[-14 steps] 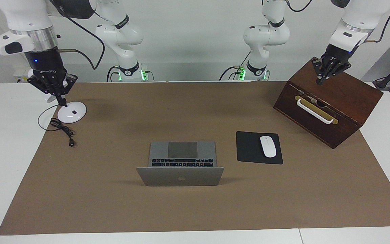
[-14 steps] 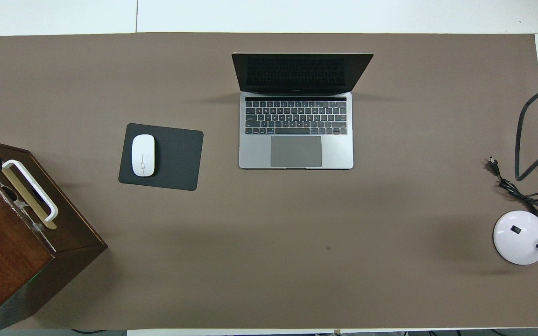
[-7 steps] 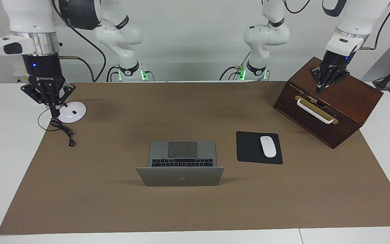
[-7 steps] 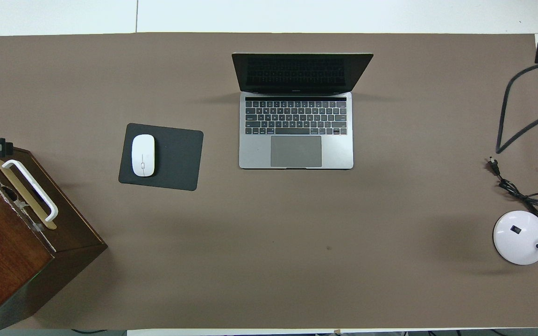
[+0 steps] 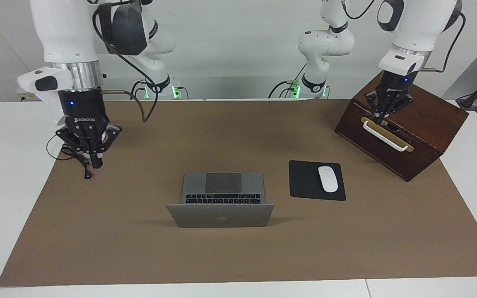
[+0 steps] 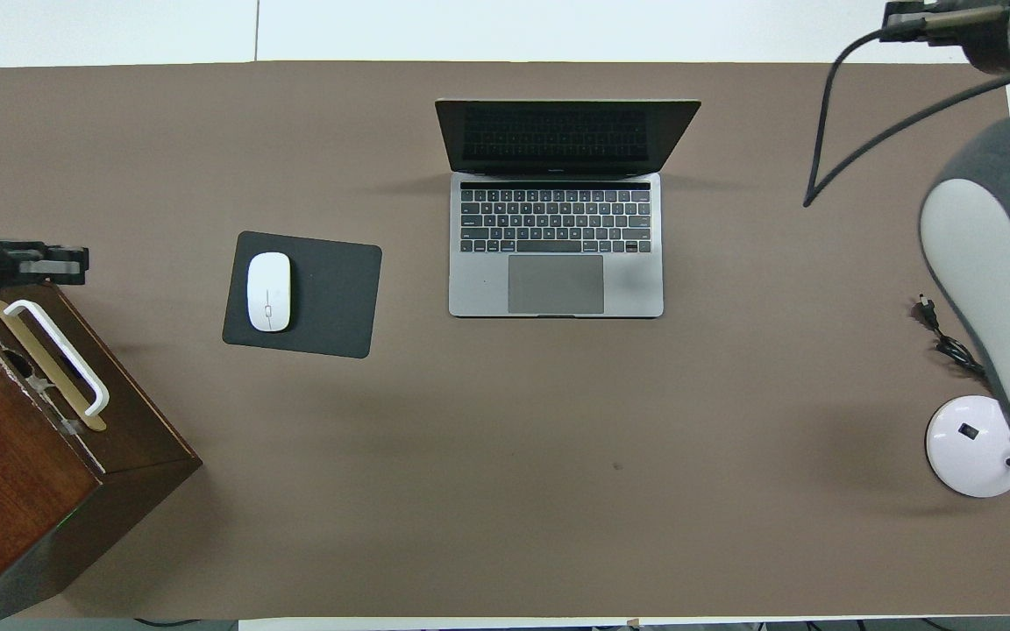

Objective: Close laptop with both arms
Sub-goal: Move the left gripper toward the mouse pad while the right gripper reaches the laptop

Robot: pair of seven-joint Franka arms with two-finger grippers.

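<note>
Across the brown mat [image 5: 346, 231] the laptop [image 5: 222, 198] stood open, untouched; the left gripper [image 5: 382, 121] and right gripper [image 5: 96, 163], both pinched closed and empty, would need bringing to its lid.

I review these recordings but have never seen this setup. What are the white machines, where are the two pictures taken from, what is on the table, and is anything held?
Two white robot arms stand at a table. One camera faces them; the other looks down from above their end. An open laptop sits mid-table, beside a mouse on a black pad. The left pincer hangs over a wooden box; the right pincer hangs well beyond a black cable near a white lamp base. Both pincers are shut and empty.
</note>
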